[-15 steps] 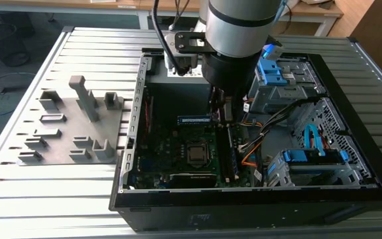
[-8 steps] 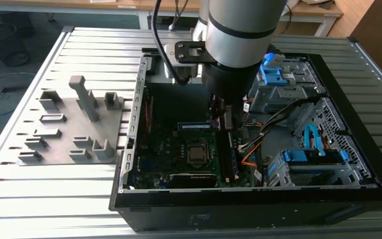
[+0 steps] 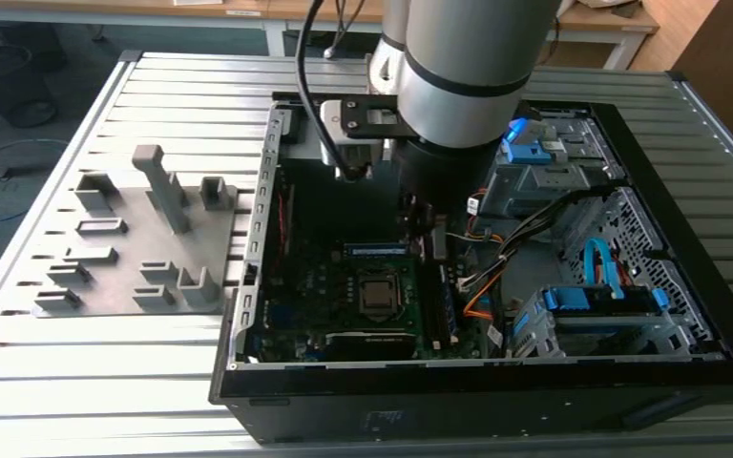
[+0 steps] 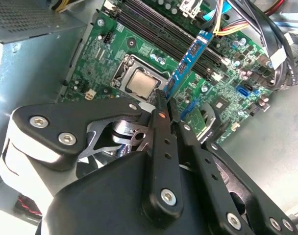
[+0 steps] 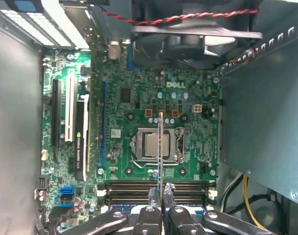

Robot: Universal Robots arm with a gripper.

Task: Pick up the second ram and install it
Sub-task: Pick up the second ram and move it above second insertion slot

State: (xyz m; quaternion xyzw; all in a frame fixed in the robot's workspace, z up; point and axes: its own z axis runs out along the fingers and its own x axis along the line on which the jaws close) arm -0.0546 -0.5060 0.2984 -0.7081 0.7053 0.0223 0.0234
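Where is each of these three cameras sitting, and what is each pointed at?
Exterior view: off the arm, above, looking down into the open case; the arm reaches in.
First wrist view: on the wrist, facing squarely onto the motherboard; jaws show, gripping the ram edge-on.
Second wrist view: on the wrist, looking slantwise past the jaws; ram seen side-on.
Shared: both wrist views show jaws, ram and processor.

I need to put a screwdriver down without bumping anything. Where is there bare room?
Bare table slats border the grey rack, at the exterior view's left of the computer case. Inside the case it is crowded: the end effector grips the memory stick over the board, cables alongside.
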